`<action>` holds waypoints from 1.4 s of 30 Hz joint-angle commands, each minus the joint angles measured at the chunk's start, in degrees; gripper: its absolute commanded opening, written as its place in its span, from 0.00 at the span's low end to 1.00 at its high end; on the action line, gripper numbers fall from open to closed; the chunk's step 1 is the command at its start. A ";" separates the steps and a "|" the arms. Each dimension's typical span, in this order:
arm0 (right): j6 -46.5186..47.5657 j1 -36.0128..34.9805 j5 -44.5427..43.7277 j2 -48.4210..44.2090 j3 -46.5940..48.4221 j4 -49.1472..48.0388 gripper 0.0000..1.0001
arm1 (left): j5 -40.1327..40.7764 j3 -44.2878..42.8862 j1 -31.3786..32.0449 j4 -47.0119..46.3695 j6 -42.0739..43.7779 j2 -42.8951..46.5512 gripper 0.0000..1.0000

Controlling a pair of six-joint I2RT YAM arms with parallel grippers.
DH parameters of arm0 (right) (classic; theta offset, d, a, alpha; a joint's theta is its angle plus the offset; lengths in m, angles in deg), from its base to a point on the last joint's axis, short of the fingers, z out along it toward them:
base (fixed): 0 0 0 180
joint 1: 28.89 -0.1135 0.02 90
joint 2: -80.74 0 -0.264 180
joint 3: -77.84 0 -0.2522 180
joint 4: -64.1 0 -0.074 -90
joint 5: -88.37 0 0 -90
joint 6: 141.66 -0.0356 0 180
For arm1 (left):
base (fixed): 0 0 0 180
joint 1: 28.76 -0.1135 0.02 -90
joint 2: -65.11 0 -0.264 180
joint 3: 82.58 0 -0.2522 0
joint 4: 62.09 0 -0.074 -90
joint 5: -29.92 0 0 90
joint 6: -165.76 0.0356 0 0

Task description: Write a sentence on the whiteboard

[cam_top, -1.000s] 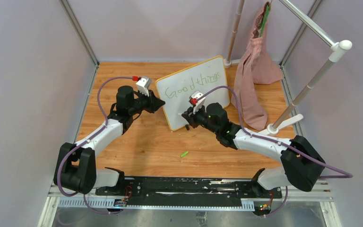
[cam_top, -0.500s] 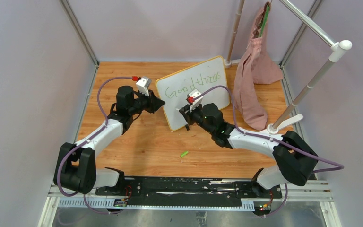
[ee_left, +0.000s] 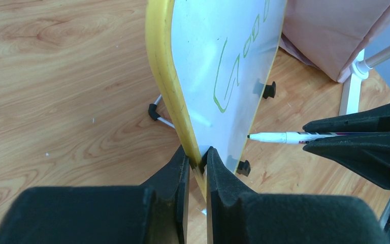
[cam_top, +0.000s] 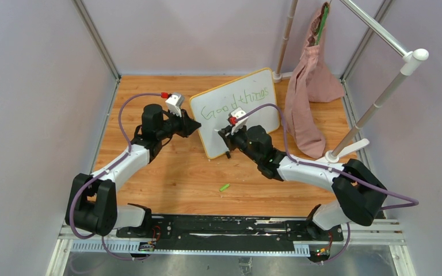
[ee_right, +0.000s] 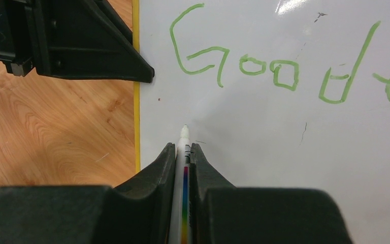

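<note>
Left side first: my left gripper (cam_top: 191, 127) was pinched tight on the whiteboard (cam_top: 254, 103), its fingers (ee_left: 180, 173) clamped over the yellow frame on the board's left edge, about halfway up. The whiteboard stood on its black feet around the middle of the wooden table (cam_top: 167, 172), towards the far edge, leaning back and turned at an angle so its right end sat nearer the far wall. Green writing ran across the upper part of it; from the right wrist I read "Good" and then the start of another word.

Moving right, my right gripper (cam_top: 225, 138) was squeezed on a white marker (ee_right: 184, 145), barrel between the fingers (ee_right: 157, 173), nib pointing at the bare lower-left part of the board, below the big G. I couldn't tell whether the nib was actually touching the surface.

A small green cap (cam_top: 224, 187) lay on the table in front of the board, towards the near edge. Further right, a pink cloth bag (cam_top: 308, 98) hung from a white pole rack (cam_top: 374, 109) at the far right corner, draping down beside the board's right end.
</note>
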 commanded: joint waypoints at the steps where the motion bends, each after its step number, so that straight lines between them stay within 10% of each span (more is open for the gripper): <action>1: -1.01 -1.14 -1.45 -0.19 -1.37 -2.16 0.00 | 7.27 -0.29 -0.16 3.33 5.52 -0.32 0.00; 42: -1.32 -3.02 -1.66 5.25 2.70 1.88 0.00 | 6.69 -0.44 -0.10 3.39 5.00 -0.12 0.00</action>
